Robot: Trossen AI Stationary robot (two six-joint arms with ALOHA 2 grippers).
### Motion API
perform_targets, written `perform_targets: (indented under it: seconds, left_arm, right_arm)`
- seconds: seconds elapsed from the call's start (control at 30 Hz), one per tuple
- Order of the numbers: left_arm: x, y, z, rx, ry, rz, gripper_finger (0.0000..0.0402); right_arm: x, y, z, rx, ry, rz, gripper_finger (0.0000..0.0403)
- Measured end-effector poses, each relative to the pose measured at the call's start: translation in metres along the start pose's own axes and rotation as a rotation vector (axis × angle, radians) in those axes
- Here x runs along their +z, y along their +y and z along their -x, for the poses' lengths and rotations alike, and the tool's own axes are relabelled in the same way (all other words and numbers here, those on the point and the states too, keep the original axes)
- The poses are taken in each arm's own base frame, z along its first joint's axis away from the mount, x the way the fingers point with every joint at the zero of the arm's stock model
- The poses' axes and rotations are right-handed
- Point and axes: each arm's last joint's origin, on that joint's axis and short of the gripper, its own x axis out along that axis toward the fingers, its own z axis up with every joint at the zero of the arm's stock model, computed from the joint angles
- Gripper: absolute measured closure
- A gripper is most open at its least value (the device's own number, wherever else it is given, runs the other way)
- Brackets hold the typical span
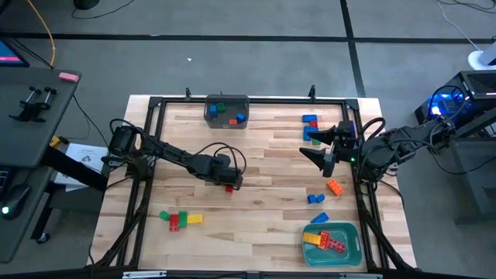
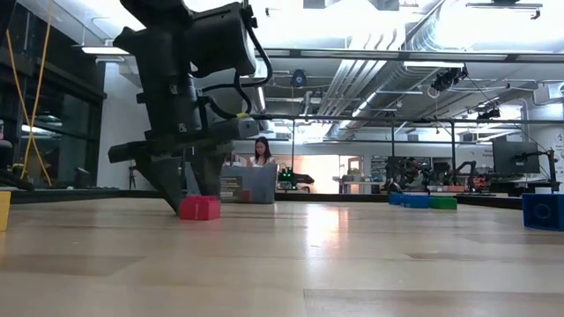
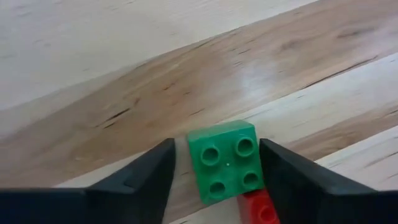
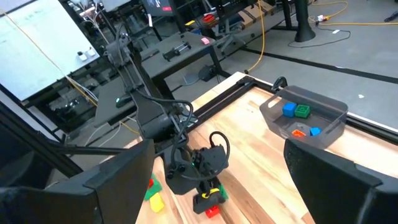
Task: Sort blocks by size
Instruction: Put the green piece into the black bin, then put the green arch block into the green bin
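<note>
My left gripper (image 3: 214, 171) is down at the middle of the wooden table (image 1: 263, 147), its fingers (image 3: 140, 177) spread a little wider than the green block (image 3: 227, 163) that lies between them; I can see a thin gap on one side, and I cannot tell whether the other finger touches it, so I have no grip on it. A red block (image 3: 260, 208) sits against the green one's edge, nearer my wrist. From table height that red block (image 2: 200, 207) rests flat on the wood at my fingertips. My right gripper (image 1: 320, 146) hangs over the right side of the table with its fingers wide apart, holding nothing. Other blocks lie scattered: a blue and green cluster (image 1: 311, 128) at the far right, an orange one (image 1: 335, 186) and two blue ones (image 1: 316, 199) near the right edge, and a green, red and yellow group (image 1: 180, 219) at the near left. The dark grey bin (image 1: 226, 111) at the far edge holds small blocks; the teal tray (image 1: 353, 249) at the near right holds longer ones.
</note>
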Motion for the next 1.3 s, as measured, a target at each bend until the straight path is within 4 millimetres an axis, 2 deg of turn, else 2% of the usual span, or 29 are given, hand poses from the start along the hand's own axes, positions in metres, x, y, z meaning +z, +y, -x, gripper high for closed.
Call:
perform_targets:
  seconds: [0.13,0.17,0.3,0.43,0.6,0.73,0.87,0.93,1.17,1.3]
  left_arm:
    - [0.0,0.001,0.002,0.002,-0.002,-0.034,0.0293]
    - [0.001,0.0,0.005,-0.015,-0.007,-0.043,0.0306]
    - [0.012,0.004,0.023,-0.052,-0.079,-0.115,0.0307]
    - [0.051,0.017,0.06,-0.105,-0.235,-0.118,0.0307]
    - [0.119,0.061,0.091,-0.058,-0.4,-0.099,0.0307]
    - [0.165,0.103,0.086,0.014,-0.389,-0.094,0.0307]
    - [0.194,0.129,0.078,-0.008,-0.377,-0.057,0.0307]
    - [0.199,0.133,0.076,-0.043,-0.363,-0.06,0.0287]
    - [0.203,0.13,0.08,-0.112,-0.373,-0.152,0.0142]
    - [0.2,0.123,0.088,-0.139,-0.321,-0.163,0.0108]
  right_arm:
    - [-0.002,-0.001,0.0,-0.012,0.014,-0.004,0.005]
    - [-0.002,-0.002,0.0,-0.015,0.016,-0.005,0.005]
    - [-0.004,-0.003,0.0,-0.027,0.03,-0.016,0.005]
    - [-0.004,-0.003,0.0,-0.031,0.032,-0.031,0.005]
    - [-0.007,-0.001,-0.004,-0.062,0.019,-0.037,0.005]
    - [-0.011,0.002,-0.01,-0.083,0.018,-0.048,0.005]
    - [-0.017,0.005,-0.016,-0.097,0.029,-0.069,0.005]
    - [-0.019,0.007,-0.019,-0.101,0.036,-0.076,0.005]
    - [-0.023,0.01,-0.023,-0.102,0.046,-0.091,0.005]
    - [-0.023,0.01,-0.023,-0.102,0.046,-0.092,0.005]
